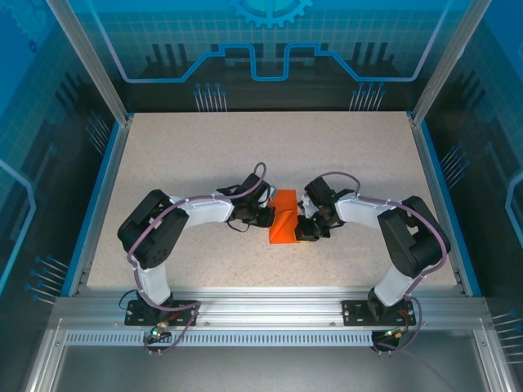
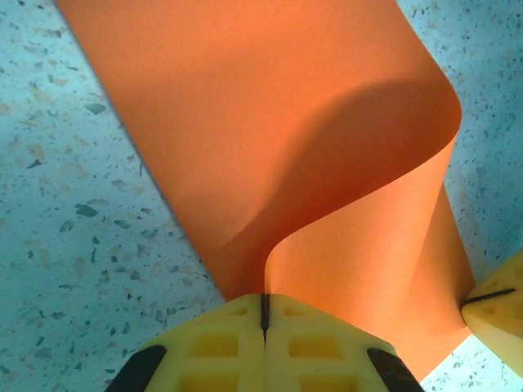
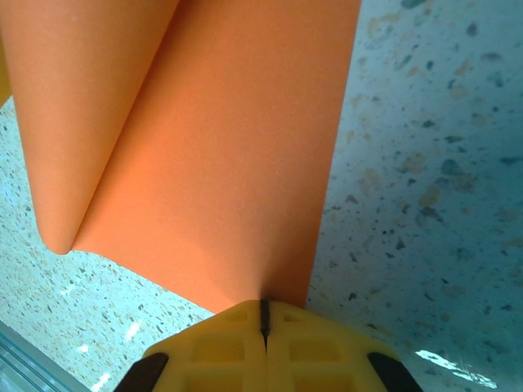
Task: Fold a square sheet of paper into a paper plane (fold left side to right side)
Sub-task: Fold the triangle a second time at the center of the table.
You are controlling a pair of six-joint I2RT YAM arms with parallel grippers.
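Bringing the left side over onto the right side is judged to be the step in hand. It is done well if the two edges are matched before any crease is pressed.

Nearest the arm bases, the left gripper (image 2: 264,309) is seen fully closed, with the lifted edge of the square sheet of paper (image 2: 270,122) pinched between its jaws. Just to its right, the right gripper (image 3: 263,317) is likewise closed tight on the same sheet. Whether a near corner or a near edge is held there cannot be told for certain from the wrist view.

The lifted flap should be carried rightward low and level. The pinch on the right should be used as an anchor, so that the sheet is not dragged or skewed across the table (image 1: 204,155). Slack should be let out evenly, since thin paper is likely to buckle if pulled.

Beyond both grippers the sheet is arched in a soft, uncreased curl, with its lower layer lying flat on the table and stretching away toward the far side. From above, the sheet is found at the middle of the table, directly between the two grippers and touching both.
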